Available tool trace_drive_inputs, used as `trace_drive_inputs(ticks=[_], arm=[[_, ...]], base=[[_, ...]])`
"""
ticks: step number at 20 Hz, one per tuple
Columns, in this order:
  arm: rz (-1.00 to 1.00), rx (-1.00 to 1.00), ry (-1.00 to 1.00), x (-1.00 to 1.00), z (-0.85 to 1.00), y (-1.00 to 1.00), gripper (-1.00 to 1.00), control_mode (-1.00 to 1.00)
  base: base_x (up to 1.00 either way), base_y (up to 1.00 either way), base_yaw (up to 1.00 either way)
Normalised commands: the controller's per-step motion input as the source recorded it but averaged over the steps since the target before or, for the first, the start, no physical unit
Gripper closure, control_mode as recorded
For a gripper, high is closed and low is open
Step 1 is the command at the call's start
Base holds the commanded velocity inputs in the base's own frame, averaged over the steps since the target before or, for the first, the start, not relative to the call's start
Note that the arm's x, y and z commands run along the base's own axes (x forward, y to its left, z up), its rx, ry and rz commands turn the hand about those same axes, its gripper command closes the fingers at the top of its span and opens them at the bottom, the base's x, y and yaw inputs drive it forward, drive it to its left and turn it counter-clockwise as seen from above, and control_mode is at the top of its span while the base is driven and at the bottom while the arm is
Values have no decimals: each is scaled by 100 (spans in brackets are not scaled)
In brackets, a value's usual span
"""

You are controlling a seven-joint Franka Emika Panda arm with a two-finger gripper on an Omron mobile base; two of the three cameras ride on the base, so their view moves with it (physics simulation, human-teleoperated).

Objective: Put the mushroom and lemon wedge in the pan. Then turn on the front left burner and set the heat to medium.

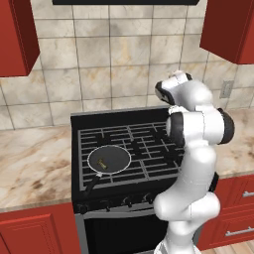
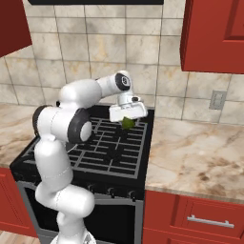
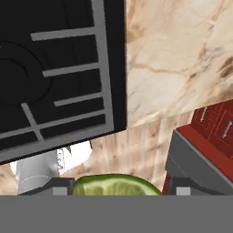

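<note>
The black pan (image 1: 118,155) rests on the stove's front left burner, its handle pointing toward the front edge. A tiny tan mushroom (image 1: 102,162) lies inside it. Above the right rear part of the stove, my gripper (image 2: 127,121) is shut on the yellow-green lemon wedge (image 2: 127,123), which hangs clear of the grates. In the hand view the lemon wedge (image 3: 116,184) sits between my gripper's (image 3: 116,189) dark fingertips (image 3: 181,186), with the stove's right edge and the counter beyond it.
The black stove (image 1: 144,144) has grey grates and a row of knobs (image 1: 128,201) along its front. Marble counter (image 2: 195,147) runs on both sides. Red cabinets (image 2: 214,33) hang above, and a wall outlet (image 2: 217,99) is at the right.
</note>
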Motion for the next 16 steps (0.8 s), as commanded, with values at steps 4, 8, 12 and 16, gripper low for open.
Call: trace_drive_inputs(ticks=[4, 8, 12, 16], arm=[[3, 16, -18, -28, 92, 59, 100, -100], [1, 37, -13, -12, 95, 40, 100, -100], [15, 30, -7, -7, 40, 53, 100, -100], [26, 2, -3, 0, -3, 75, 100, -100]], base=[[0, 0, 0], [0, 0, 0], [0, 0, 0], [0, 0, 0]])
